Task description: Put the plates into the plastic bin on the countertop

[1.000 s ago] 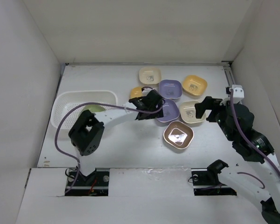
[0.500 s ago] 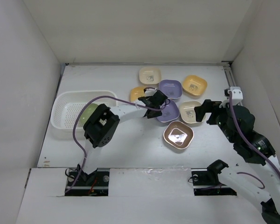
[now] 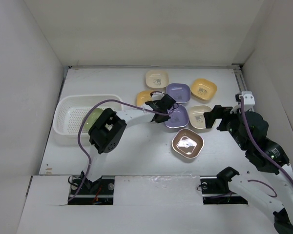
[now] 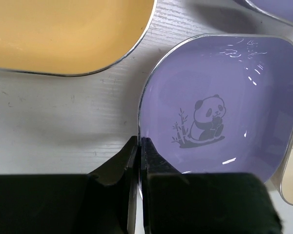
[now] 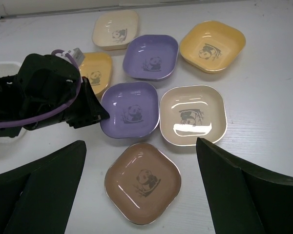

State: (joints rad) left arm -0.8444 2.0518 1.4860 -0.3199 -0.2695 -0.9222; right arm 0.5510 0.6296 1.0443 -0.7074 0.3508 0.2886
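Note:
My left gripper point(image 3: 162, 109) is shut, its jaws pinching the left rim of the near purple plate point(image 4: 219, 107) point(image 3: 177, 117) on the countertop point(image 3: 136, 151). Around it lie a cream plate point(image 3: 156, 79), a second purple plate point(image 3: 178, 92), two orange-yellow plates point(image 3: 203, 88) point(image 3: 143, 96), a beige plate point(image 3: 200, 117) and a brown plate point(image 5: 142, 181). A green plate point(image 3: 96, 116) lies in the white plastic bin point(image 3: 88, 98) at the left. My right gripper point(image 5: 140, 141) hangs open at the right of the plates, holding nothing.
White walls close the countertop on the left, back and right. The left arm's purple cable point(image 3: 80, 141) loops over the space between the bin and the plates. A metal rail point(image 3: 240, 80) runs along the right wall.
My left gripper has shut on the near purple plate's rim after the arm reached a little to the right. The brown plate sits slightly nearer. The right gripper stays open.

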